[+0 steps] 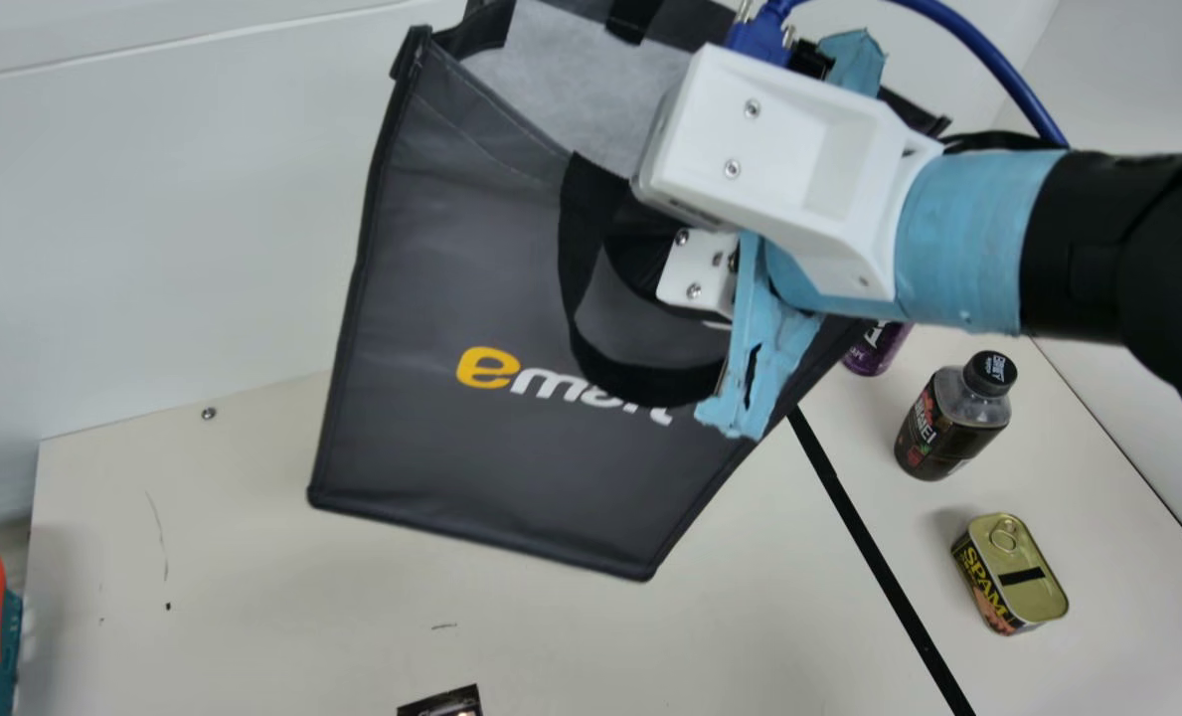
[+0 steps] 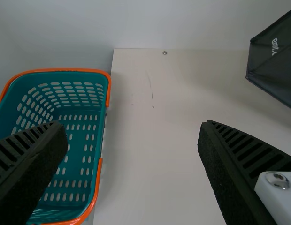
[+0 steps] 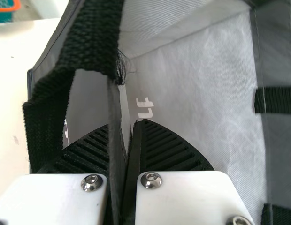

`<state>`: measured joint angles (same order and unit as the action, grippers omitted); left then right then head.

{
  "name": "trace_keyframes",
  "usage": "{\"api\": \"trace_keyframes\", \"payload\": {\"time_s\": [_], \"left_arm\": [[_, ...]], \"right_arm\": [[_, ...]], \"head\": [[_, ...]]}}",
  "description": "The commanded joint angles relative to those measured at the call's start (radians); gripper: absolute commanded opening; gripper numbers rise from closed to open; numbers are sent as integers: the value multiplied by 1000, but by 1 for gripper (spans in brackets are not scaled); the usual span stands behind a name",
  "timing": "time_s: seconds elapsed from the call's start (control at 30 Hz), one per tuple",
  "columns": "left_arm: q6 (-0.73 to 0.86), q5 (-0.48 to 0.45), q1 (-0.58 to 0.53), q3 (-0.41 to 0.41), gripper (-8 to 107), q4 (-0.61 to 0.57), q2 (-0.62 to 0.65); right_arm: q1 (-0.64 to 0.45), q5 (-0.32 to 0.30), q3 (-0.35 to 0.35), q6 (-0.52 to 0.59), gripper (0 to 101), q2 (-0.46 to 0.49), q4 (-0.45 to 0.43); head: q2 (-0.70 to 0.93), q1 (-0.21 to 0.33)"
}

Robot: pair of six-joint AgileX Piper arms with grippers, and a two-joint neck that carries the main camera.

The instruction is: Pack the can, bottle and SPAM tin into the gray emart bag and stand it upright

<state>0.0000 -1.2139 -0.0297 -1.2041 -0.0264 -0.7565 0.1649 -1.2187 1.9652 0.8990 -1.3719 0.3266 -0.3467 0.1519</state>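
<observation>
In the main view my right gripper [image 1: 698,273] is at the gray emart bag [image 1: 431,249], which hangs tilted with its mouth up. The right wrist view has that gripper [image 3: 127,126] shut on the bag wall [image 3: 116,154], one finger inside and one outside, beside a black handle [image 3: 89,42]. Right of the bag stand the bottle [image 1: 953,423] and the SPAM tin [image 1: 1013,577]; the purple can [image 1: 876,348] is partly hidden behind my right arm. My left gripper [image 2: 131,125] is open, nothing between its fingers, and the bag [image 2: 272,61] is farther off.
A teal basket [image 2: 102,187] with orange handles stands at the table's left side. A small dark packet [image 1: 441,702] lies at the main view's bottom edge. A black strip [image 1: 874,547] runs across the table [image 1: 253,597] between the bag and the tin. White walls stand behind.
</observation>
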Motion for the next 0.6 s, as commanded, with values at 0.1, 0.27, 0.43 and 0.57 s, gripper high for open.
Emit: {"api": "trace_keyframes", "payload": {"time_s": [0.1,0.27,0.43,0.57], "left_arm": [[0,0,0,0,90,0,0],[0,0,0,0,90,0,0],[0,0,0,0,90,0,0],[0,0,0,0,90,0,0]], "right_arm": [[39,-1,-50,-28,0,32,-20],[66,-1,-110,-46,0,58,-42],[75,-1,-164,-49,0,73,-57],[78,-1,-191,-50,0,79,-62]], "head": [[-2,23],[-2,23],[-2,23],[-2,23]]}}
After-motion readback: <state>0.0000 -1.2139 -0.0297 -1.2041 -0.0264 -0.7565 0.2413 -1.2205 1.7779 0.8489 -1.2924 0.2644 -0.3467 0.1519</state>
